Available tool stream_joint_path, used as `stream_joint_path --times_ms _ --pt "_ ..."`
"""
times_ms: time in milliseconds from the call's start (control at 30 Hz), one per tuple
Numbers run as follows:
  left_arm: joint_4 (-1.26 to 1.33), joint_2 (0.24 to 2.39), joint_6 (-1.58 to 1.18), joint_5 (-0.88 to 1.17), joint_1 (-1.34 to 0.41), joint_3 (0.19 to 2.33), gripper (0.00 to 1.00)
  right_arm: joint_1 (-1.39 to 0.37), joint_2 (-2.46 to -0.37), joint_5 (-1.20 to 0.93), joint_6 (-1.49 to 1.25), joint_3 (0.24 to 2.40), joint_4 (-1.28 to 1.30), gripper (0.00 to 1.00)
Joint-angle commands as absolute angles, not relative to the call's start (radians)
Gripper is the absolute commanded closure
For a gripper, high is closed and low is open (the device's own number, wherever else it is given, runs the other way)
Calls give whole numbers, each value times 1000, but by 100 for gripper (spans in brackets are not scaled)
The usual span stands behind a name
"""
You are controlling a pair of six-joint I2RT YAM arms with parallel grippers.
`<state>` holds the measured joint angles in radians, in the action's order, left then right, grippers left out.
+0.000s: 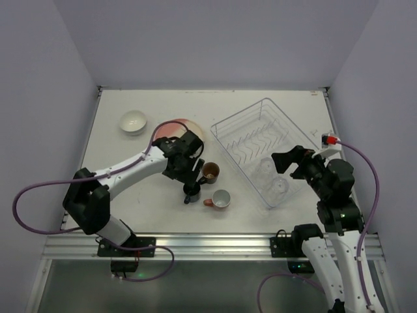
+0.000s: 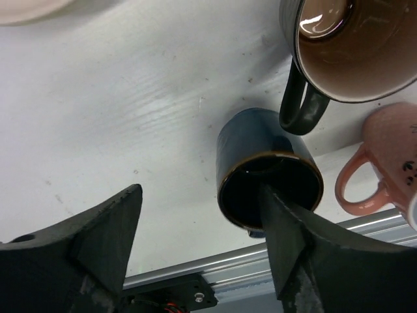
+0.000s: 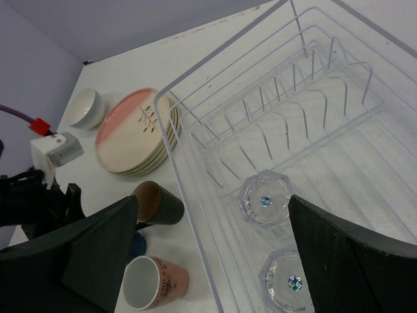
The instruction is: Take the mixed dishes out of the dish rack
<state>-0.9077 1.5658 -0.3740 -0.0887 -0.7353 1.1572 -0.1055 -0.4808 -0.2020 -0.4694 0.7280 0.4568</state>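
With the dark blue cup (image 2: 260,160) down near the worktop's (image 1: 146,208) front edge, the left gripper (image 2: 201,195) gapes empty; the open right gripper (image 3: 214,202) must next grasp a glass (image 3: 265,199) in the dish rack (image 3: 365,150).

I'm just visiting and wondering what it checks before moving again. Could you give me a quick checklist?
1. Right fingers open above the glasses: ok.
2. Two glasses waiting in the rack: ok.
3. Blue cup standing on the table: ok.
4. Left fingers clear of the blue cup: not ok, one reaches into its mouth.
5. Glasses right way up: cannot tell.
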Motion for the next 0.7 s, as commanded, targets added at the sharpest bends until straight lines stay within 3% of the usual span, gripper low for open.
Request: stream_joint_path --times_ms 0,67,267,400,500,667 --pt "-963 1451 -364 -170 -732 1238 22 -106 -518 -212 -436 729 442 1" --pt "-985 1376 -371 -218 -732 1253 1 -106 -560 -221 -422 736 454 1" --pt "-881 1120 -403 -549 -732 1204 0 -126 -751 -221 -391 785 518 1" --pt "-727 968 -448 -754 -732 1034 0 -234 -900 -28 -362 857 603 1" --pt "-626 894 -421 -766 -732 901 0 -284 -992 0 -325 890 649 1" --pt "-644 893 -396 -729 -732 891 0 -334 -1132 162 -301 977 735 1"
